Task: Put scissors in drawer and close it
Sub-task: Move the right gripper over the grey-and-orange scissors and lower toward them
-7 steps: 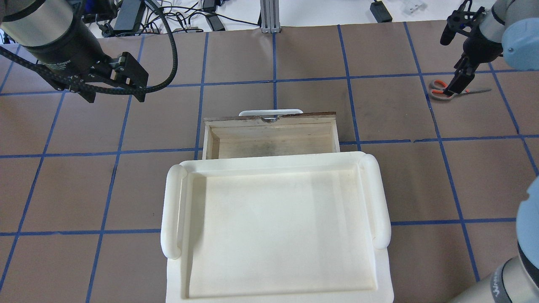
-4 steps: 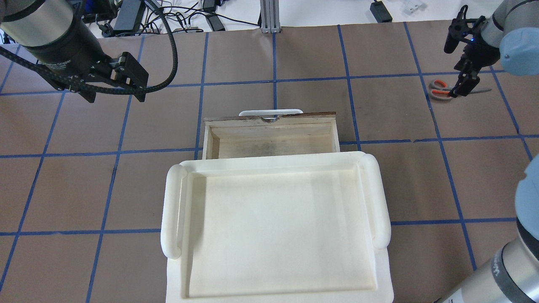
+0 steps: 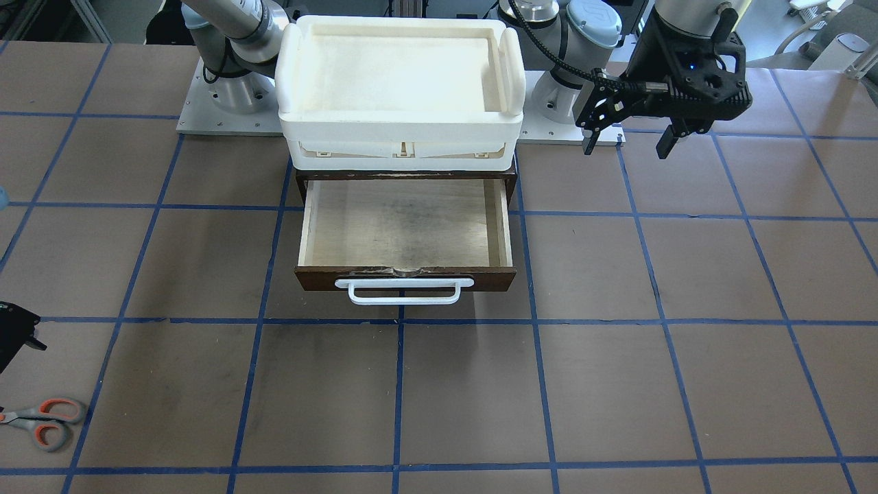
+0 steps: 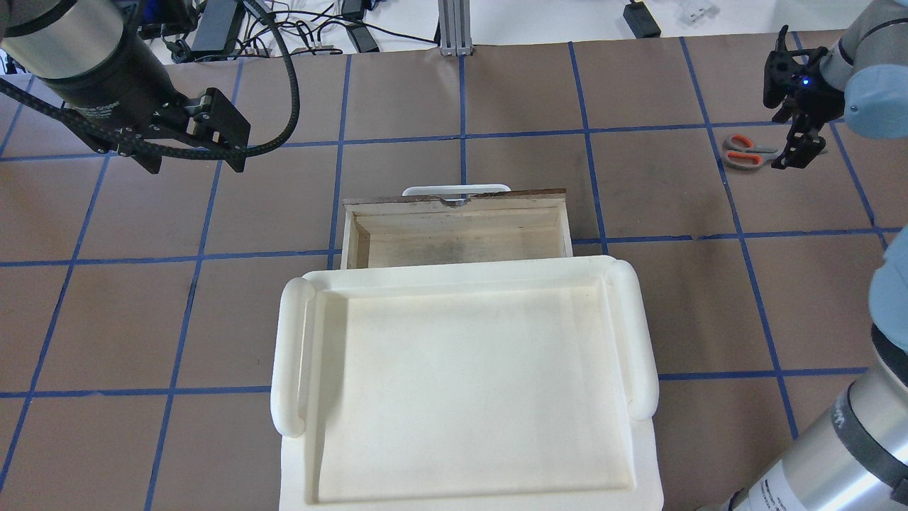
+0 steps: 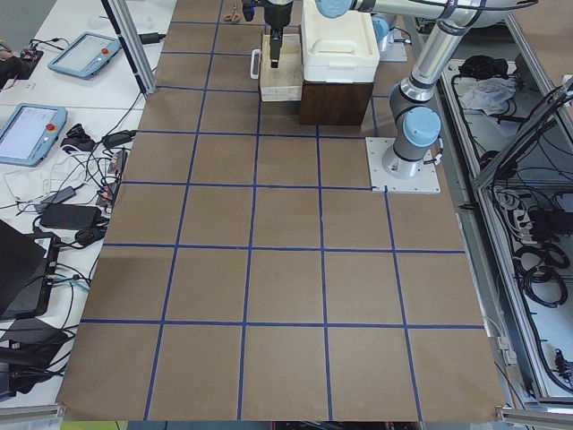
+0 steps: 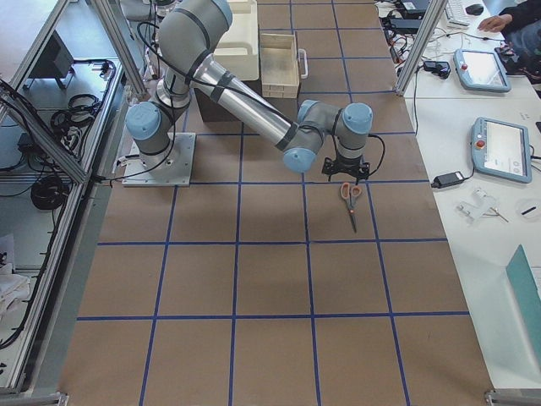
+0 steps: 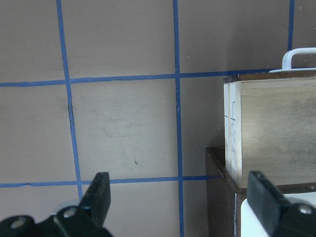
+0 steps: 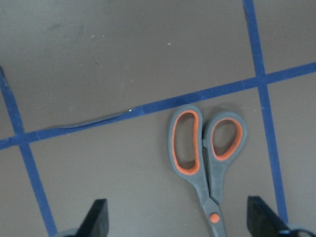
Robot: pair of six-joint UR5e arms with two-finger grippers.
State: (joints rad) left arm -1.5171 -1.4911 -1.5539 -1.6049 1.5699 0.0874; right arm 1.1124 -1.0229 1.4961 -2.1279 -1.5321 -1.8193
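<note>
The scissors [image 4: 746, 150] lie flat on the table at the far right, grey handles lined with orange; they also show in the front view [image 3: 42, 420], the right side view [image 6: 350, 198] and the right wrist view [image 8: 207, 148]. My right gripper [image 4: 799, 152] hovers open above them, and its fingers [image 8: 98, 218] straddle the pivot without touching. The drawer [image 4: 457, 234] stands pulled out and empty, with pale wood inside [image 3: 405, 223] and a white bar handle [image 3: 405, 291]. My left gripper [image 4: 216, 131] is open and empty, raised left of the drawer [image 7: 269, 128].
A white tray [image 4: 289, 355] sits on top of the dark cabinet that holds the drawer [image 3: 509, 68]. Blue tape lines grid the brown table. Cables and power bricks [image 4: 213, 25] lie beyond the far edge.
My right gripper has come down lower over the scissors and has turned. The scissors have stayed put. The left arm has not moved.
</note>
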